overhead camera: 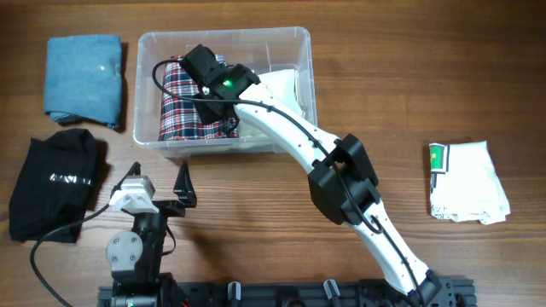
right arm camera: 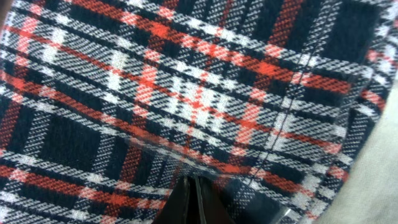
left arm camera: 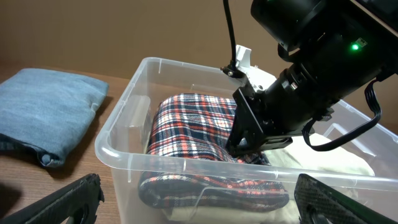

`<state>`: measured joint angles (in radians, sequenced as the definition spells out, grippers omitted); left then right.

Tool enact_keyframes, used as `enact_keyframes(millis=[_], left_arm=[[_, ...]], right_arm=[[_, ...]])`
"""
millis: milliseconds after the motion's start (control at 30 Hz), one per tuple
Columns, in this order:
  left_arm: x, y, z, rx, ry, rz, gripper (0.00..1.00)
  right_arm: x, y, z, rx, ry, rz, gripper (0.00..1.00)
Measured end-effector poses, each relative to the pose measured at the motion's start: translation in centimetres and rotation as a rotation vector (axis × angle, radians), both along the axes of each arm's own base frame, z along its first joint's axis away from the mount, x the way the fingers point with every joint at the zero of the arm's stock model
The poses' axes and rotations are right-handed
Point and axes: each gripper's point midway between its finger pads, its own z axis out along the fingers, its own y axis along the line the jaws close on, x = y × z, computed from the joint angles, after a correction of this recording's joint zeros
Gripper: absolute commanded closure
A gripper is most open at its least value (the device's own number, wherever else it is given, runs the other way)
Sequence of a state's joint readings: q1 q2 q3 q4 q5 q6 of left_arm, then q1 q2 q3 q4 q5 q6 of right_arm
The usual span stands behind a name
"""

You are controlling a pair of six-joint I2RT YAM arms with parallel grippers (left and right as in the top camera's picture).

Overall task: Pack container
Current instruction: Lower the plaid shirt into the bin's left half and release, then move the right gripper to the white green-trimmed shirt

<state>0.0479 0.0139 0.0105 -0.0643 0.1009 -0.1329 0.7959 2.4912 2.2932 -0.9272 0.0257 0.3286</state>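
Observation:
The clear container [overhead camera: 223,34] stands at the back of the table, holding a folded plaid cloth [overhead camera: 181,107] on its left and a white cloth [overhead camera: 277,85] on its right. My right gripper [right arm camera: 194,186] reaches down into it and is shut, with its tips against the plaid cloth [right arm camera: 186,81]; no fabric shows between the fingers. In the left wrist view the right gripper [left arm camera: 239,148] sits low over the plaid cloth [left arm camera: 186,124]. My left gripper [overhead camera: 160,177] stays open in front of the container's near wall [left arm camera: 186,163], holding nothing.
A folded blue cloth [overhead camera: 84,78] lies left of the container. A black garment [overhead camera: 55,183] sits at the front left beside the left arm. A folded white cloth with a green label [overhead camera: 467,181] lies at the right.

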Motion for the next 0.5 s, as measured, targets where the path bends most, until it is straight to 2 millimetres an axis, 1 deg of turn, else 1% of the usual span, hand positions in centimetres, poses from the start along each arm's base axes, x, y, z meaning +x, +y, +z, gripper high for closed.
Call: enact_keyframes(millis=[100, 133, 167, 200, 233, 267, 300, 333, 367, 400, 467, 500], left_arm=[[0.0, 0.0, 0.0, 0.0, 0.0, 0.0, 0.0], [0.0, 0.0, 0.0, 0.0, 0.0, 0.0, 0.0], [0.0, 0.0, 0.0, 0.0, 0.0, 0.0, 0.0], [0.0, 0.0, 0.0, 0.0, 0.0, 0.0, 0.0], [0.0, 0.0, 0.0, 0.0, 0.0, 0.0, 0.0], [0.0, 0.0, 0.0, 0.0, 0.0, 0.0, 0.0], [0.0, 0.0, 0.0, 0.0, 0.0, 0.0, 0.0], [0.0, 0.0, 0.0, 0.0, 0.0, 0.0, 0.0], [0.0, 0.0, 0.0, 0.0, 0.0, 0.0, 0.0], [0.0, 0.0, 0.0, 0.0, 0.0, 0.0, 0.0], [0.0, 0.0, 0.0, 0.0, 0.0, 0.0, 0.0], [0.0, 0.0, 0.0, 0.0, 0.0, 0.0, 0.0]], right_arm=[[0.1, 0.0, 0.0, 0.009, 0.005, -0.006, 0.96], [0.1, -0.1, 0.0, 0.01, 0.008, -0.007, 0.93], [0.1, -0.1, 0.1, 0.014, 0.012, -0.007, 0.84], [0.2, -0.3, 0.3, 0.017, 0.018, -0.01, 0.68], [0.2, -0.5, 0.9, 0.025, 0.022, -0.013, 0.52], [0.3, -0.9, 2.2, 0.037, 0.014, -0.019, 0.43], [0.6, -1.4, 4.4, 0.06, -0.005, -0.032, 0.32], [1.1, -2.5, 8.8, 0.11, -0.053, -0.05, 0.17], [1.3, -3.6, 12.2, 0.147, -0.092, -0.062, 0.09], [1.3, -5.7, 16.3, 0.183, -0.13, -0.09, 0.03], [1.1, -10.3, 22.6, 0.233, -0.189, -0.155, 0.0], [0.9, -15.3, 26.6, 0.255, -0.226, -0.243, 0.0]])
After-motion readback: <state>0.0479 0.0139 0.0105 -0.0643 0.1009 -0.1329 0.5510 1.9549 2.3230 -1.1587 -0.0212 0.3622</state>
